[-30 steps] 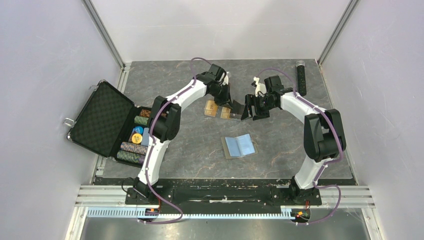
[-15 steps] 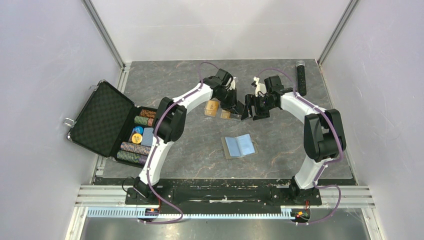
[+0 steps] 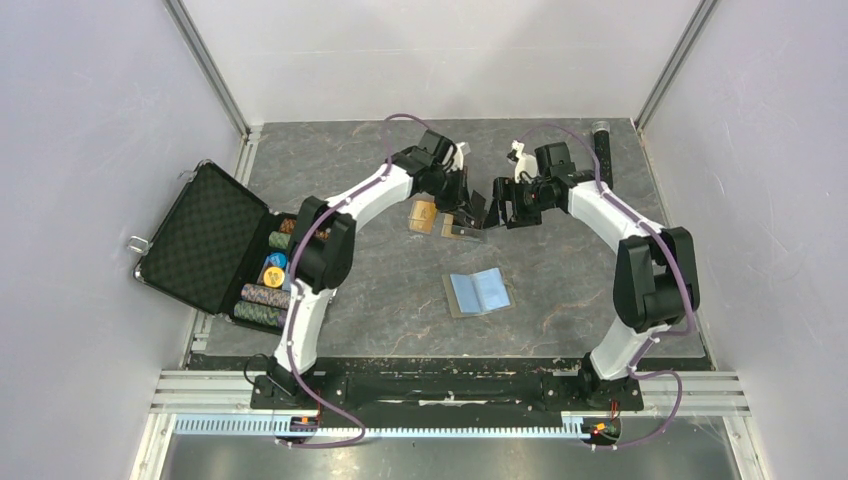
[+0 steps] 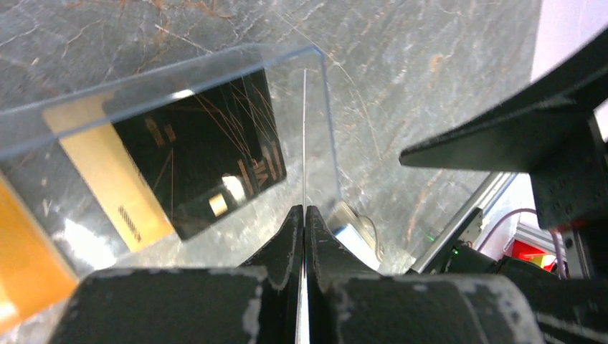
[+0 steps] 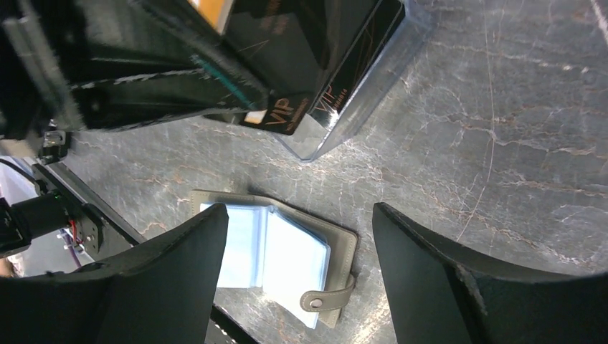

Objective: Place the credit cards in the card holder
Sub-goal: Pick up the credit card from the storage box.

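The card holder (image 3: 477, 292) lies open on the table, light blue inside, its snap tab to the right; it also shows between the right fingers (image 5: 276, 252). Orange-gold credit cards (image 3: 423, 215) lie flat left of a small clear plastic box (image 3: 463, 231). My left gripper (image 3: 468, 210) is shut on a black card above that box (image 4: 304, 129), its jaws (image 4: 304, 210) pressed together on it. A gold card (image 4: 100, 168) and a black card (image 4: 208, 143) show through the box, an orange card (image 4: 21, 261) beside it. My right gripper (image 3: 498, 212) hangs open just right of the box, its fingers (image 5: 179, 258) wide apart.
An open black poker-chip case (image 3: 200, 235) with rows of chips (image 3: 268, 285) stands at the left table edge. A black stick-shaped object (image 3: 602, 155) lies at the back right. The two grippers are close together above the box.
The left gripper reached right to the clear box, opened briefly and shut again on a black card. The right gripper drew slightly back and up.
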